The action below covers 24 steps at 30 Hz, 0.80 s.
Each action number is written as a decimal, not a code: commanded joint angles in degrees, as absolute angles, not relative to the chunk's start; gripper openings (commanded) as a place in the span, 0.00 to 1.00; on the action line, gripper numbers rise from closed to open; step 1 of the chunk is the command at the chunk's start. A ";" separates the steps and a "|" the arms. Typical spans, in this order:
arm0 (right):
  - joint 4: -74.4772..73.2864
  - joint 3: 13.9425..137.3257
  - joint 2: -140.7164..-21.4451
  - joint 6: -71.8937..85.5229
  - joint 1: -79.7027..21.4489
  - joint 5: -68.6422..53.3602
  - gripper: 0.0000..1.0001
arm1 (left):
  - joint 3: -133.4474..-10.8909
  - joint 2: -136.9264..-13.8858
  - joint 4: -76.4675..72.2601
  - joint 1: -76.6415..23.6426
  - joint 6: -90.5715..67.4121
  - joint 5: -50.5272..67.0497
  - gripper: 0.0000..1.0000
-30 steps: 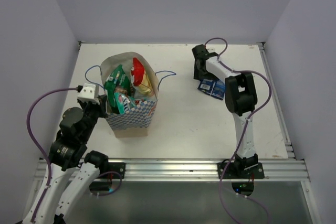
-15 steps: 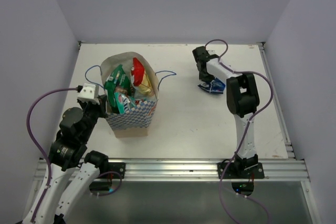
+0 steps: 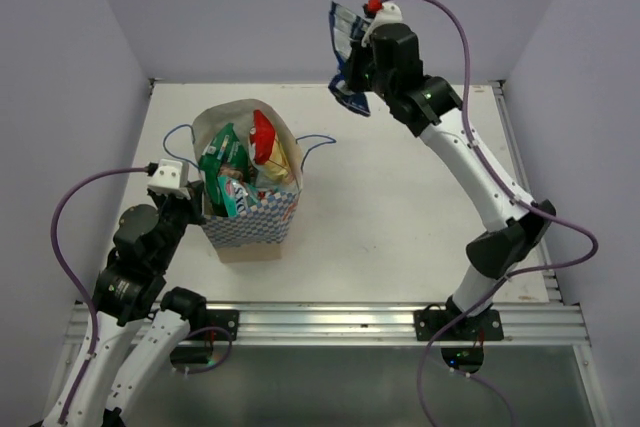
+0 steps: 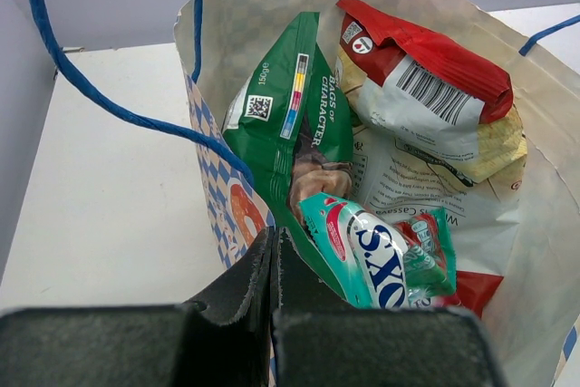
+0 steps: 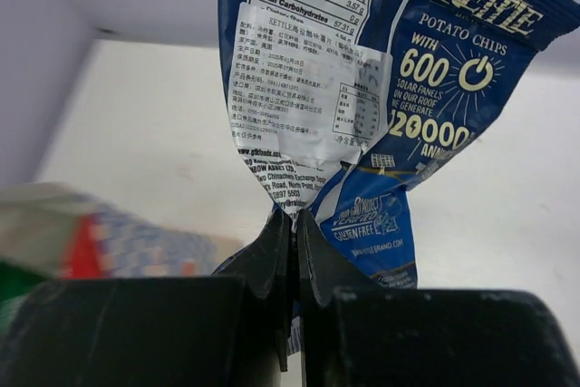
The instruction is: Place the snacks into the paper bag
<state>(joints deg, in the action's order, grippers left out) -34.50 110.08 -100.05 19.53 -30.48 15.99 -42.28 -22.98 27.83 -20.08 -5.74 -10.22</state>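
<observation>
top centre of the overhead view, the right gripper (image 3: 352, 74) is clamped on the blue chip packet (image 3: 343, 31), high above the table (image 3: 400, 217). it looks light, crinkly and slippery, so a pinched edge seam suits it best. at lower left, the left gripper (image 4: 275, 240) is closed, seemingly pinching the paper bag (image 3: 258, 223) by its rim.

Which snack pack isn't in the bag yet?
The dark blue Kettle pack: it hangs in the air, pinched in the right jaws, apart from the bag. The green pack, red pack and teal pack sit inside it.
</observation>
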 commanded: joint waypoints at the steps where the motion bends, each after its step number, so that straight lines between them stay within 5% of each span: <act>1: -30.15 119.85 -97.56 18.63 -35.14 0.38 0.00 | -42.54 -23.11 23.91 -20.39 -4.92 -8.61 0.00; 7: -30.15 130.50 -102.29 18.81 -43.66 -11.75 0.00 | -42.54 -23.29 23.91 -20.39 -5.01 -8.53 0.00; 14: -28.39 129.56 -106.43 20.39 -50.79 -15.81 0.00 | -42.36 -23.38 23.91 -20.39 -5.01 -8.61 0.00; 24: -35.41 124.02 -109.34 19.87 -55.81 -3.00 0.00 | -42.36 -22.94 23.91 -20.39 -4.92 -8.79 0.00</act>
